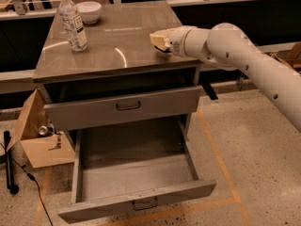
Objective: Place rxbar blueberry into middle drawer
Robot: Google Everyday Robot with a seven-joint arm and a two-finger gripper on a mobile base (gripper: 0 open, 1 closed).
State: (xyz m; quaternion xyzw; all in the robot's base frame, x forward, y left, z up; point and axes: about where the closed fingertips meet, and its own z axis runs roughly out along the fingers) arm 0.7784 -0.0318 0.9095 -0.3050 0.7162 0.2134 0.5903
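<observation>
- Grey cabinet top (113, 46) fills the upper middle of my view, with a dark railing behind it and speckled floor around the cabinet.
- My gripper (159, 39) is at the right edge of this top, low over the surface. The white arm (244, 60) comes to it from the right side.
- I am not able to see whether the gripper is spread or closed; from this angle it looks like one pale block.
- I do not find the rxbar blueberry with certainty. A dark patch (165, 52) just under the gripper is perhaps the bar, or only shadow.
- The middle drawer (136, 178) is pulled far out at the bottom of the cabinet. Its flat grey floor is in full view and its dark handle (144, 204) faces me.
- The upper drawer (122, 108) is partly open and hangs over the back part of the middle drawer.
- A water bottle (73, 21) stands upright on the left part of the top, and a white bowl (88, 11) is behind it, near the back edge. Both are well apart from the gripper.
- Between the gripper and the open drawer stands the front edge of the top, then the face of the upper drawer.
- A cardboard box (40, 135) leans beside the cabinet on the left, and a black cable (9, 161) lies on the floor next to it.
- On the right of the cabinet I see open floor with orange tape lines (221, 164).
</observation>
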